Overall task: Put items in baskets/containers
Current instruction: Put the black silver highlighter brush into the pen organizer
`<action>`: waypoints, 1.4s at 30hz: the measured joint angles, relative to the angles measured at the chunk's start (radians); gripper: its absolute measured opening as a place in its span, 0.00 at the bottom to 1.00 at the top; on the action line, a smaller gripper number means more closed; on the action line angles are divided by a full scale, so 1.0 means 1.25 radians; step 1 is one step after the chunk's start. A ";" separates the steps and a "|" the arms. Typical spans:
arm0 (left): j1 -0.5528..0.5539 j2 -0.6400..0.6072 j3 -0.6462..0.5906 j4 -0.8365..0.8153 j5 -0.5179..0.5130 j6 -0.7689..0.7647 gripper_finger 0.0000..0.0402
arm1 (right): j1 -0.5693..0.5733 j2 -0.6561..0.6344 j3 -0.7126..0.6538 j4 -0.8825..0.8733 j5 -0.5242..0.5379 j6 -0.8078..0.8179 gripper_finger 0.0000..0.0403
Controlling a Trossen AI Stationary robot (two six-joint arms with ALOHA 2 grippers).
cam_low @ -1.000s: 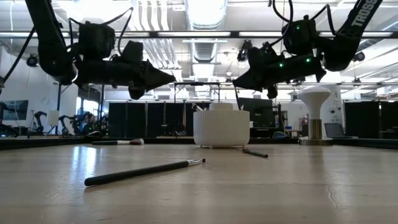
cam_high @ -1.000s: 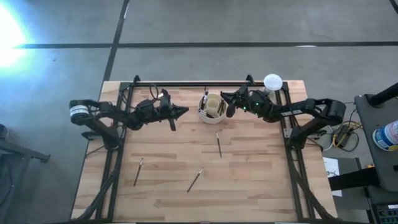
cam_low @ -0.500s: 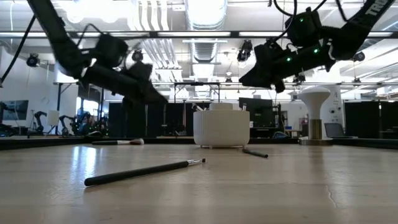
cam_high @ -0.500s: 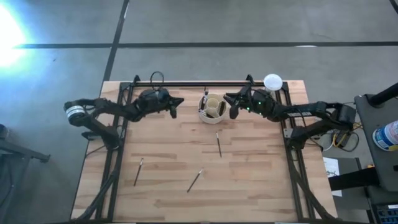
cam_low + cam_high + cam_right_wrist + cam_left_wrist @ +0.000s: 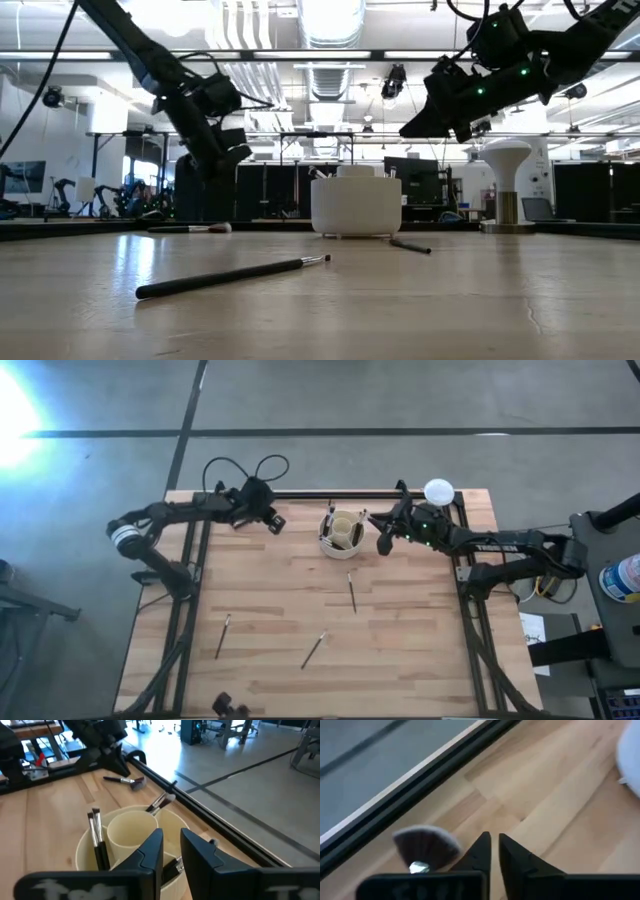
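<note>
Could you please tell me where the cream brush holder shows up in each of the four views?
High view: brush holder near the table's far edge, at mid-width, left of the right claw.
Low view: holder centre, on the table.
Left wrist view: a pale blur at the right edge, too unclear to name.
Right wrist view: holder just beyond the claw, brushes inside.
Shared landmark: the black rail along the table's far edge.

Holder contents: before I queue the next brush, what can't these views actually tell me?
- Holder, high view: too small to count the brushes inside.
- Holder, right wrist view: the right gripper covers its near side.
- Holder, low view: its wall hides the inside.
- Fluffy brush, left wrist view: handle hidden behind the left gripper and its mount.
- Dark object at the table's near edge, high view: cut off.
</note>
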 joint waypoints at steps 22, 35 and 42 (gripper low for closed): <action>0.175 0.104 0.081 -0.204 0.071 0.093 0.21 | 0.011 0.002 -0.032 0.016 -0.029 -0.014 0.15; 0.191 0.204 0.129 -0.224 0.058 0.146 0.21 | 0.032 0.002 -0.031 0.022 -0.026 -0.033 0.15; 0.191 0.217 0.126 -0.230 0.059 0.146 0.16 | 0.032 0.002 -0.031 0.022 -0.025 -0.038 0.15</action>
